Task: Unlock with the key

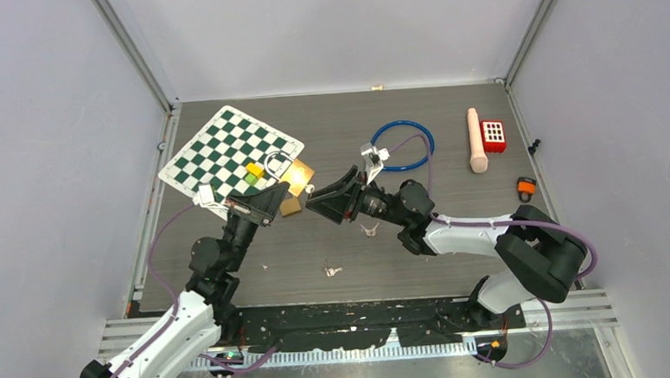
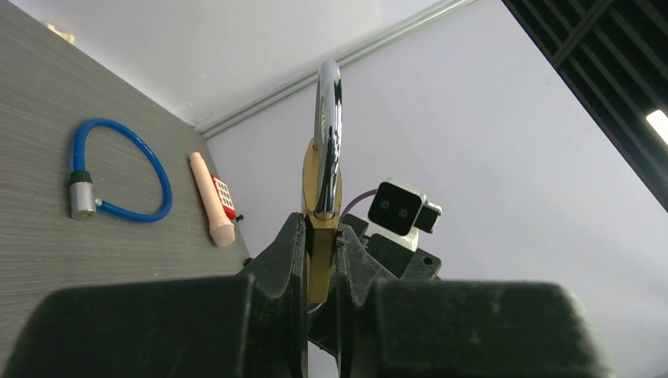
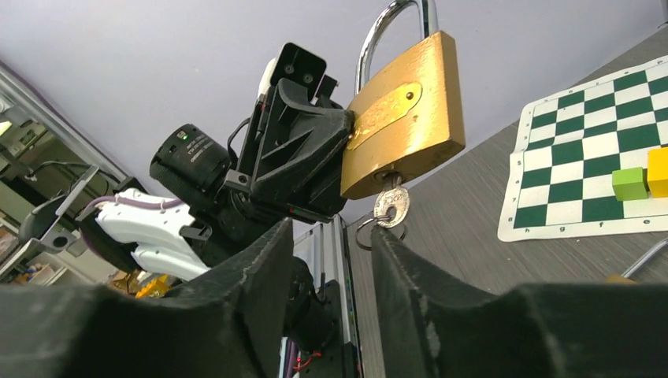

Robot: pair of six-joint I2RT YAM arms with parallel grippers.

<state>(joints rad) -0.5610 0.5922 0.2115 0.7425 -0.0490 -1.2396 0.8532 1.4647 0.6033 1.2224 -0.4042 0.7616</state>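
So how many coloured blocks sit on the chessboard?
2: a yellow block and a green block, side by side at the chessboard's near-right edge. The left claw may hide more.

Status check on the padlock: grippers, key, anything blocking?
Left gripper shut on padlock, held up in the air. Key inserted underneath. Right gripper open just below key, not gripping it. Nothing between them.

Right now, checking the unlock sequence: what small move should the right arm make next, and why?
Probably ease the right gripper forward and close on the small silver key to turn it. The key sits in the brass padlock, the shackle looks closed, the left gripper clamps the body, and the right jaws stand open.
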